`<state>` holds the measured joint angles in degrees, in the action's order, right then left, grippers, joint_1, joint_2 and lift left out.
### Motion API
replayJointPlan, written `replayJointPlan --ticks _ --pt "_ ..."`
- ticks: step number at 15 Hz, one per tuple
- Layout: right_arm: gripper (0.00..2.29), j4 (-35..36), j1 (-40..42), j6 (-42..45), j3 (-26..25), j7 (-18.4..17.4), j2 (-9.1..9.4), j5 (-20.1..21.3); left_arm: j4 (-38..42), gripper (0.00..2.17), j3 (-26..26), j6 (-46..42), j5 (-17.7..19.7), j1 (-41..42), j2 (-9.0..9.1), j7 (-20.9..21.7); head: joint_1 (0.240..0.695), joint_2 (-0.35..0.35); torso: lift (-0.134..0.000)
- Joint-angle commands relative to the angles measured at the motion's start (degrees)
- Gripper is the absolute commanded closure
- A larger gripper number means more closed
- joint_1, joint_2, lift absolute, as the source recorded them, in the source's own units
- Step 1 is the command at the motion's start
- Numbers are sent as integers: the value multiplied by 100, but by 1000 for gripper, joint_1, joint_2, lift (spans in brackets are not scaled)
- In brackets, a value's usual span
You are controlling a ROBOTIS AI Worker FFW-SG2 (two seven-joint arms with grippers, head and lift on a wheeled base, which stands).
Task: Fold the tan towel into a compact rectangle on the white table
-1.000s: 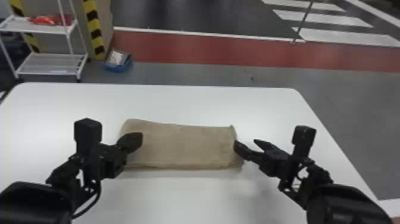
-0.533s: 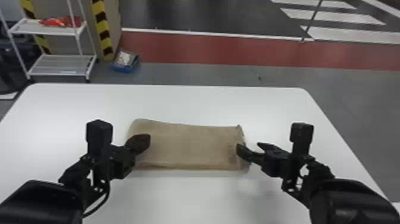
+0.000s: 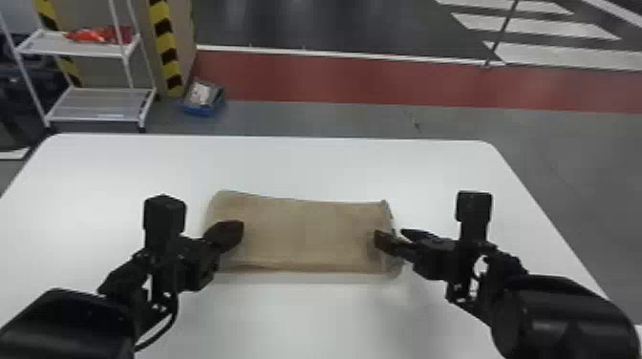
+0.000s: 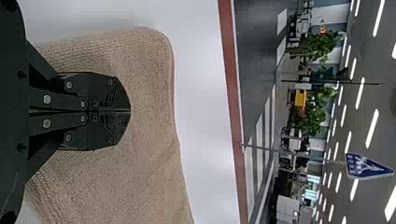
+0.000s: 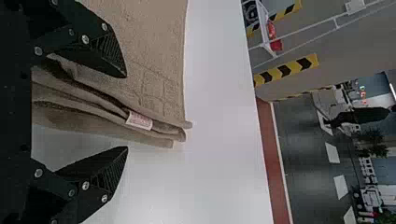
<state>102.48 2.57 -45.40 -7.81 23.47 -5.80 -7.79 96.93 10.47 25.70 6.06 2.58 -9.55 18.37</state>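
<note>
The tan towel [image 3: 310,234] lies flat on the white tabletop [image 3: 286,162], folded into a long, thick rectangle. Its long sides run much the same way as the tabletop's far edge. It sits well in from that edge and a bit closer to the right edge than the left. The cloth looks soft and bumpy, with faint lines like little boxes near the right end. The far left corner is round. At the right end the layers show, stacked up and not quite even, and a small white tag [image 5: 139,120] pokes out from them.
</note>
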Motion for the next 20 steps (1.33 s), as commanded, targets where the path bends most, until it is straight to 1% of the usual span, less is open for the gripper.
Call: replayJointPlan --ticks 1,4,6,9,10,11,13,15,16,17,19,20 --pt "522 18 -37 -97 7 0 0 -30 45 1686 8 81 0 15 -3 9 695 -125 -125" --pt "532 26 -64 -308 -19 -9 0 -48 45 1686 8 98 -18 24 -3 18 695 -124 -125" --pt "650 35 -64 -378 -37 -9 0 -83 45 1686 17 257 -26 -3 6 44 695 -126 -125" --pt "653 44 -99 -378 -63 0 0 -223 45 1686 25 415 -26 -3 -3 62 695 -126 -125" --pt "748 44 -134 -378 -63 9 0 -267 45 1686 17 415 -26 -3 -3 53 695 -126 -125" --pt "788 44 -187 -413 -81 18 -9 -346 45 1686 17 415 -26 -3 -3 62 695 -125 -125" --pt "792 105 -204 -396 -45 26 0 -390 36 1686 25 415 -26 -3 6 53 695 -119 -125" --pt "795 228 -257 -413 -45 26 -9 -513 45 1686 78 643 -35 -12 15 53 695 -116 -125" --pt "977 316 -292 -466 -37 26 -9 -549 45 1686 87 731 -35 -12 24 53 695 -114 -125" --pt "1028 413 -345 -589 -37 26 -18 -672 54 1686 122 801 -26 -12 32 53 695 -113 -125" --pt "1035 527 -406 -659 60 70 -26 -926 54 1690 245 837 -26 -29 59 44 695 -110 -125" --pt "1035 536 -459 -747 166 70 -18 -962 45 1690 342 837 -26 -56 76 18 695 -107 -125"
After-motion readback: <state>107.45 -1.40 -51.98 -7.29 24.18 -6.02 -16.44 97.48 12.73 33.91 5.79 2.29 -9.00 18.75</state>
